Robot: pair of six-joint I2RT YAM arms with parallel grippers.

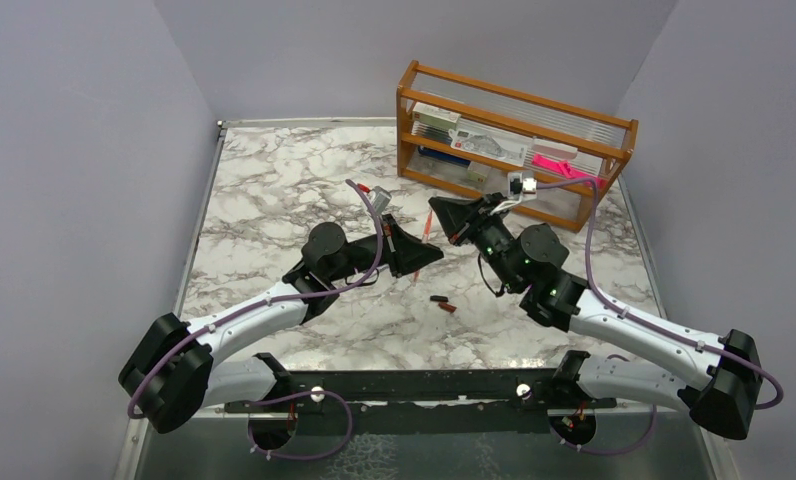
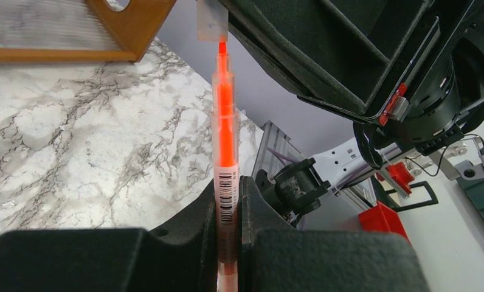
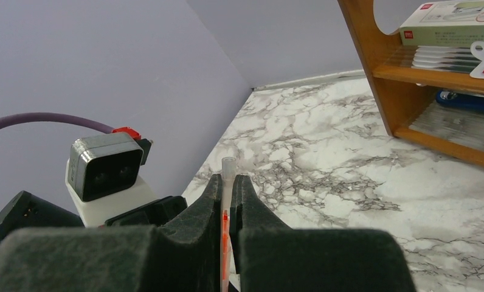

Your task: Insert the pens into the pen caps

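- You had the left gripper [image 2: 228,198] pinched narrow on the orange-red pen [image 2: 225,121], clamped at the barcode label. That left a long stretch of the writing end free to take a cap.
- The pen was up off the desk [image 1: 274,190], with its tip aimed toward 12 o'clock in the left wrist view, straight at the other arm. I judge you held it in the air so both arms could line the parts up end to end.
- The black cap [image 1: 437,298] and the dark red cap [image 1: 448,307] lay just beside each other on the desk, at about 5 o'clock from the pen in the top view. Nothing gripped them, so neither was on a pen yet.
- Your right gripper [image 3: 227,198] was closed narrow on a thin clear piece [image 3: 228,165], with orange showing down the slit between its fingers. I could not tell whether that piece was a cap or the pen's own front end. In the left wrist view the pen's tip sat just under a pale translucent bit at that gripper's edge.
- The wooden shelf [image 1: 514,150] stood at 1 o'clock on the desk, with a pink strip [image 1: 559,165] on it, well apart from the work. I could not pick out the silvery-grey pens.
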